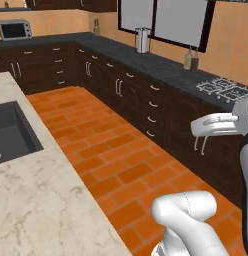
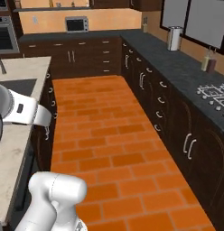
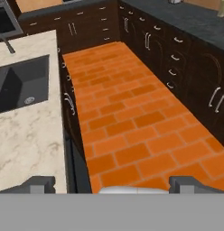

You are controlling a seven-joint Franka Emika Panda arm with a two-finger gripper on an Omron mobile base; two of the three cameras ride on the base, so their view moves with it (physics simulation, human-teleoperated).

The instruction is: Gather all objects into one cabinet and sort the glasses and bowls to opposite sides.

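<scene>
Left base view, arm: the white arm [image 1: 193,220] rises at 5 o'clock; its upper link crosses at 3 o'clock, above the brick floor [image 1: 116,150].
Left base view, benches: pale marble bench [image 1: 41,205] with a dark sink [image 1: 13,132] at 9 o'clock; dark bench [image 1: 161,67] running from 12 to 3 o'clock, carrying a white roll [image 1: 142,40], two bottles [image 1: 191,59] and a hob [image 1: 223,90].
Left base view, task items: the lower edge of dark wall cabinets shows at the top left; no mug or bowl can be made out here; their place cannot be told.
Right base view, arm: the arm base sits at 7 o'clock, with a link over the marble bench's edge at 9 o'clock.
Right base view, surroundings: a toaster oven [image 2: 77,24] stands at 12 o'clock on the far bench; dark drawers [image 2: 152,97] with small white handles line the right side.
Right base view, task items: none seen on any bench top.
Hand view, pincer: the pincer [image 3: 113,185] looks down over the floor, one dark tip at 7 o'clock and one at 5 o'clock, set wide apart with nothing between them.
Hand view, task items: sink at 9 o'clock, drawers at 1 o'clock; no tableware.
Progress, judged: nothing shows any gathering or sorting done.
Remaining, judged: find the cabinet, collect the mugs and bowl, place the two kinds at opposite sides.
</scene>
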